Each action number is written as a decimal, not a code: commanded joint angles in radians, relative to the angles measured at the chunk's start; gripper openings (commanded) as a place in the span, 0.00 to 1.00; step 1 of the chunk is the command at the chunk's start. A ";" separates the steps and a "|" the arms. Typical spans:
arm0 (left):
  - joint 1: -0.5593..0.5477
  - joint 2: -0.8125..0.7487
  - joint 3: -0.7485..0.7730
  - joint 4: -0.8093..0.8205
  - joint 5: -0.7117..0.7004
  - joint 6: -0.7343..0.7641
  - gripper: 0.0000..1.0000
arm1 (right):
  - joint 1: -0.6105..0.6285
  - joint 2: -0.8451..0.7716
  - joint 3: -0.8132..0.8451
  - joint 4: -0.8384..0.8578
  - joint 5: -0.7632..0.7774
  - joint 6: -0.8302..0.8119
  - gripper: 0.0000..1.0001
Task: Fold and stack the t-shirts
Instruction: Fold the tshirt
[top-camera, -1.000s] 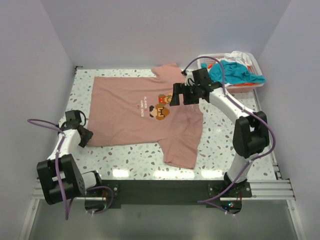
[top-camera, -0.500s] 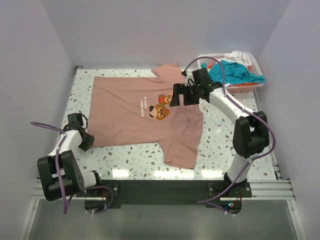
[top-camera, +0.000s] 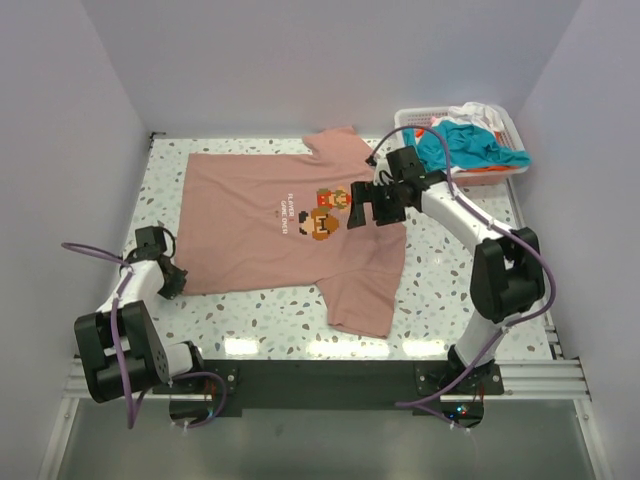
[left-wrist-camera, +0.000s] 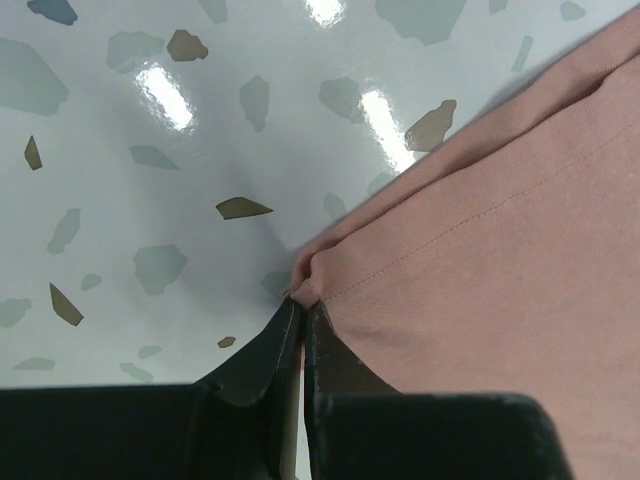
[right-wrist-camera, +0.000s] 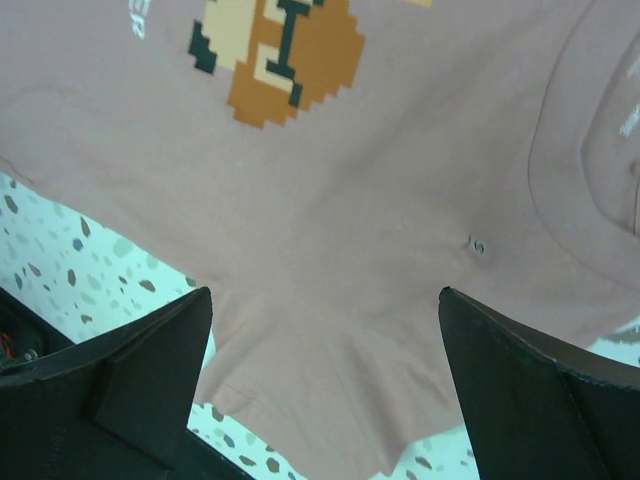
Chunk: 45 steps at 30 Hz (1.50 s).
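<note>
Pink t-shirt (top-camera: 270, 225): spread flat mid-table, print up. Hem to the left, collar (right-wrist-camera: 600, 130) to the right, far sleeve (top-camera: 335, 140) and near sleeve (top-camera: 360, 300) both laid out.

Handling (judged): thin soft jersey, light, no stiffness. Will drape, drag and wrinkle if pulled from a single point. Best holds are edges, meaning hem corners and shoulder seams, pinched rather than grabbed mid-panel.

Left gripper (left-wrist-camera: 302, 312): low at the table, clenched on the near-left hem corner (left-wrist-camera: 305, 285), with a small pucker of cloth between the tips.

Right gripper (right-wrist-camera: 322, 296): fingers spread wide, nothing in them. It hovers over the chest between the pixel print (top-camera: 322, 215) and the collar.

Around: speckled glossy table (top-camera: 440, 270). White lattice basket (top-camera: 408, 116) in the far right corner, near the collar end, heaped with a teal tee (top-camera: 465, 145) and a white tee (top-camera: 482, 110).

In the way: nothing lies on the pink shirt. The right arm reaches over the collar end and could foul a fold carried rightward.
</note>
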 joint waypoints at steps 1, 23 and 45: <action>0.010 -0.037 0.036 0.023 -0.021 0.058 0.00 | 0.007 -0.109 -0.057 -0.083 0.053 -0.025 0.98; 0.010 -0.114 0.095 0.061 -0.021 0.210 0.00 | 0.239 -0.513 -0.612 -0.175 0.109 0.246 0.75; 0.010 -0.112 0.107 0.052 -0.002 0.278 0.00 | 0.316 -0.479 -0.823 0.050 0.055 0.420 0.46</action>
